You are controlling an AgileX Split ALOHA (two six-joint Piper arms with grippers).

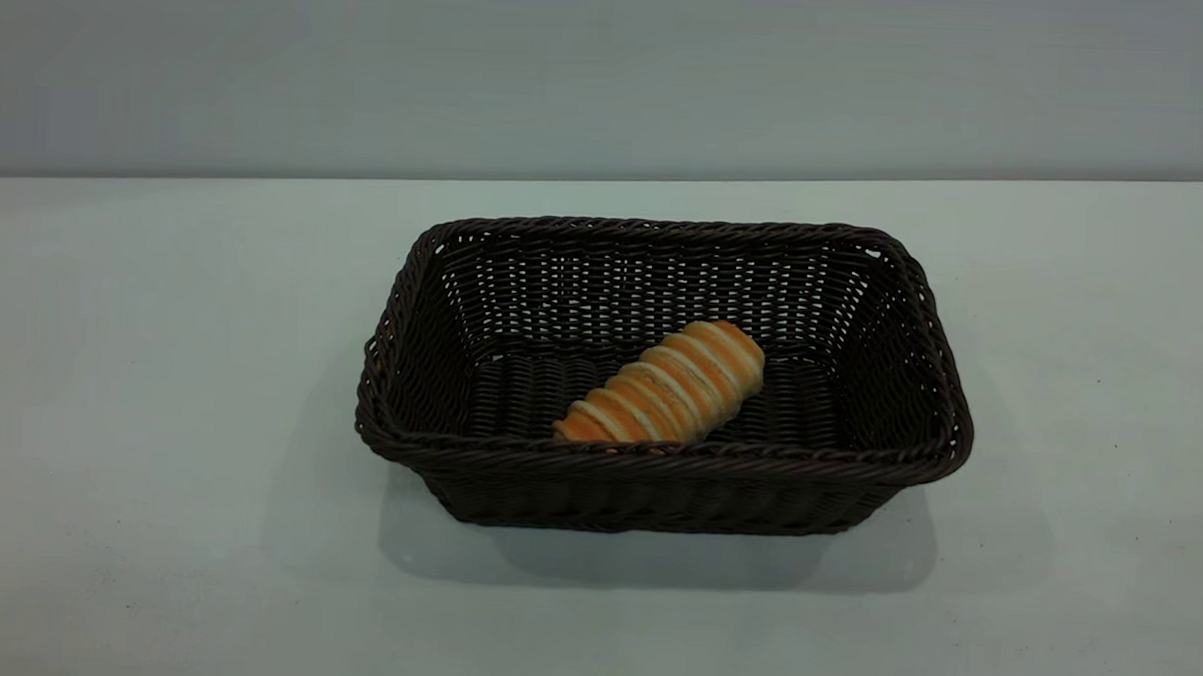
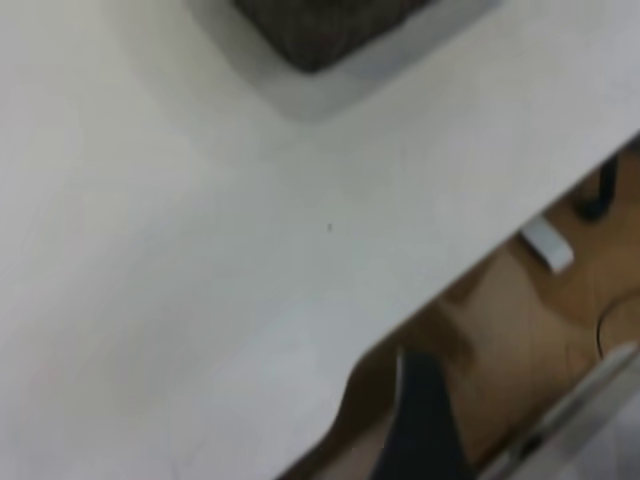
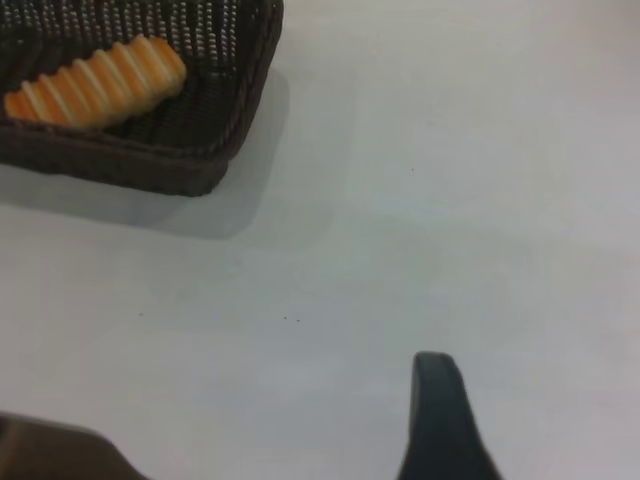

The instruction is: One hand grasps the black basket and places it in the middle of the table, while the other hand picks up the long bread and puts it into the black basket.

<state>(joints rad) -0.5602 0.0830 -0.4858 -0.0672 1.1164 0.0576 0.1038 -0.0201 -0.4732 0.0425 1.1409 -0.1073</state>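
The basket [image 1: 657, 480] is dark brown-black wicker: a braided rim, openwork sides where pale light shows through in fine vertical dashes, and a tightly woven ribbed floor. The bread [image 1: 668, 385] is golden-orange with pale cream crosswise ridges, so it reads as alternating warm and light bands along its length. The table [image 1: 159, 413] is plain matte white, faintly greenish-grey in shadow, with a few tiny dark specks toward its near edge and a soft grey shadow beside the basket. Behind the far edge the wall [image 1: 611, 68] is flat grey. Past the table's edge, the left wrist view shows what seems a tan, wood-toned floor [image 2: 500, 340].
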